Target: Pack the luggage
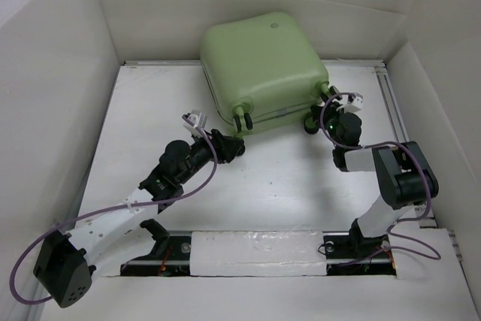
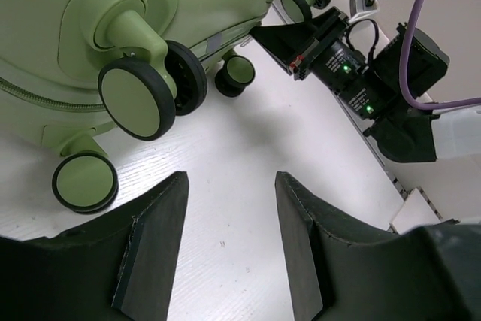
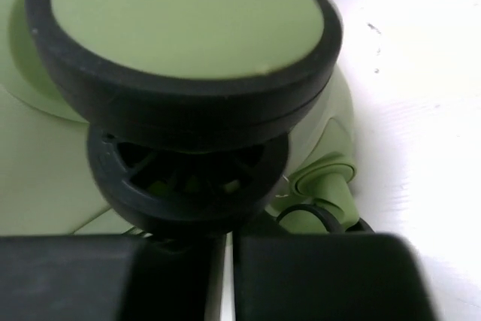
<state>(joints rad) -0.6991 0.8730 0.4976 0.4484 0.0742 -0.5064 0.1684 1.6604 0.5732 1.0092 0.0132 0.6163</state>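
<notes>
The luggage (image 1: pixel 263 65) is a pale green hard-shell suitcase, closed, lying at the back of the table with its wheels toward me. My left gripper (image 1: pixel 233 146) is open and empty just in front of the left wheels; in the left wrist view (image 2: pixel 229 186) a green-and-black wheel (image 2: pixel 139 95) sits up and to the left of the jaws. My right gripper (image 1: pixel 328 114) is shut at the right wheels; in the right wrist view (image 3: pixel 229 242) a wheel (image 3: pixel 188 35) fills the frame right above the closed jaws. Nothing shows between them.
White cardboard walls (image 1: pixel 60 73) enclose the table on the left, back and right. A metal rail (image 1: pixel 391 103) runs along the right edge. My right arm's wrist (image 2: pixel 353 80) with green lights shows in the left wrist view, close beside the wheels.
</notes>
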